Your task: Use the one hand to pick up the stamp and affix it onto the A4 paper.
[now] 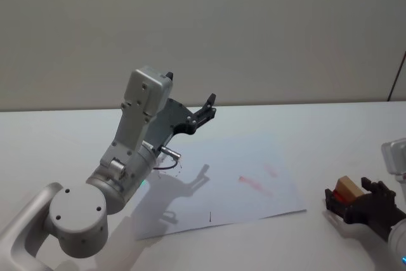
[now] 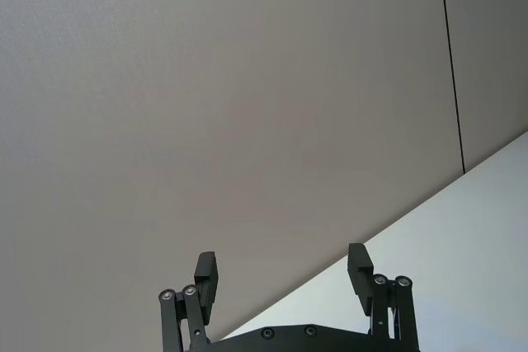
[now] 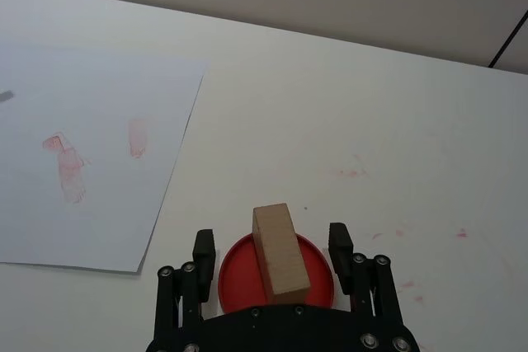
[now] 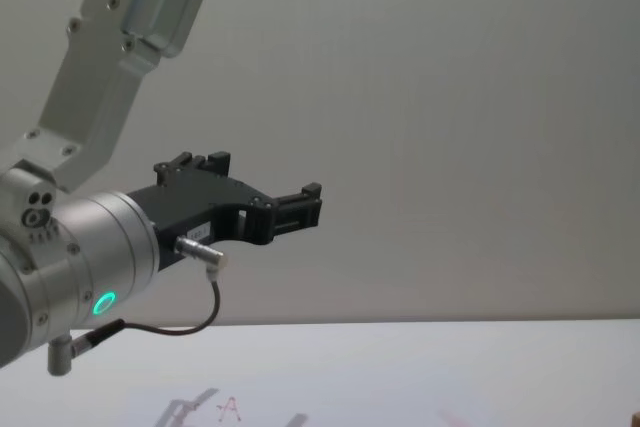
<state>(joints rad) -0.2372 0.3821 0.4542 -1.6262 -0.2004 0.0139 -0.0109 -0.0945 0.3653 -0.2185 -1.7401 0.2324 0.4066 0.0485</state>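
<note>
The stamp (image 3: 280, 251), a tan wooden block, stands on a round red ink pad (image 3: 235, 274) at the table's right front; the head view has the stamp (image 1: 347, 188) there too. My right gripper (image 3: 272, 243) is open, one finger on each side of the block with a gap at both sides. In the head view the right gripper (image 1: 358, 206) sits low by the right edge. The A4 paper (image 1: 222, 195) lies flat mid-table, with red marks (image 3: 66, 171) on it. My left gripper (image 1: 206, 109) hangs open in the air above the paper's far left, holding nothing.
The white table (image 1: 330, 138) runs back to a grey wall. Faint red smudges (image 3: 351, 172) dot the bare tabletop beyond the ink pad. The raised left arm (image 4: 90, 247) looms large on the chest view's left and casts a shadow on the paper.
</note>
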